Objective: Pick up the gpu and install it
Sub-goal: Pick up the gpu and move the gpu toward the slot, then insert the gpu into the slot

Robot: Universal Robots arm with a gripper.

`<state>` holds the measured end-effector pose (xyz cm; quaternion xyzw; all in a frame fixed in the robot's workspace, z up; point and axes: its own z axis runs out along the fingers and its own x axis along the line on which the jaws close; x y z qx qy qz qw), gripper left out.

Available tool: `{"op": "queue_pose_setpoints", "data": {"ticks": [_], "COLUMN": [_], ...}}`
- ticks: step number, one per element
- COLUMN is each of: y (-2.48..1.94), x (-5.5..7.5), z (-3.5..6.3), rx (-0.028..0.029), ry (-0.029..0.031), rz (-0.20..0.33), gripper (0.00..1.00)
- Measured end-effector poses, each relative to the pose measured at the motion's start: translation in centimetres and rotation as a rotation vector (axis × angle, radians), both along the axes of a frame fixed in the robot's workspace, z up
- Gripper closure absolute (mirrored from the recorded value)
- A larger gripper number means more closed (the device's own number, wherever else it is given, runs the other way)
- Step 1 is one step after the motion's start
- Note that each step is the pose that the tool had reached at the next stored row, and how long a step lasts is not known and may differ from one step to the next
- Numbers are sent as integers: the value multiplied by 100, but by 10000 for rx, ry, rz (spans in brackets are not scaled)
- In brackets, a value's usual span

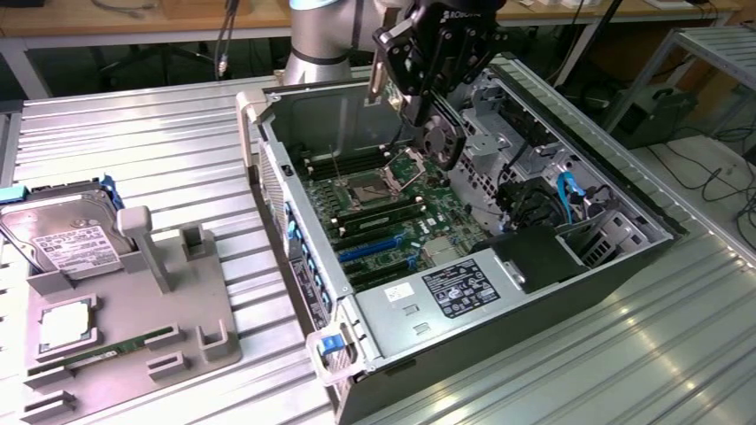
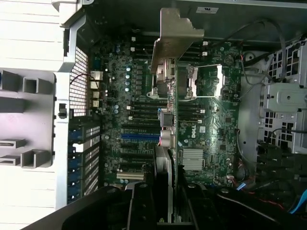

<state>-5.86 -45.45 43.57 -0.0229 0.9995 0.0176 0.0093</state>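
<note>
- Claw (image 2: 168, 194) is clamped on the gpu (image 2: 169, 143), which hangs edge-on over the motherboard (image 2: 211, 129) inside the open case (image 1: 354, 301).
- My read: the card looks crosswise to the blue slots (image 2: 139, 136). Line up edge and bracket (image 2: 175, 40) with the slot and rear grille (image 2: 79, 81) before pressing.
- Tight: drive cage (image 1: 520, 133) and cables on the exterior view's right.
- Free room above the case; tray (image 1: 130, 345) on the bench is well apart.

Above the motherboard (image 1: 396, 208): open room is lying under your gpu (image 1: 442, 142).
Blue slots (image 1: 372, 250): they are lying open from above.
Rear wall (image 1: 283, 212): it is hemming you in at the exterior view's left.
Cables (image 1: 569, 199) and drive cage (image 1: 502, 124): they are crowding the exterior view's right.
</note>
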Motion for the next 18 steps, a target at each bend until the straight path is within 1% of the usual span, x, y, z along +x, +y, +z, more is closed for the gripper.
{"op": "queue_pose_setpoints", "data": {"ticks": [8,18], "y": [0,0], "x": [212,216], "z": [-11,-11], "rx": [-3,-4], "ry": [0,0], "rz": [-53,-53], "gripper": [73,73]}}
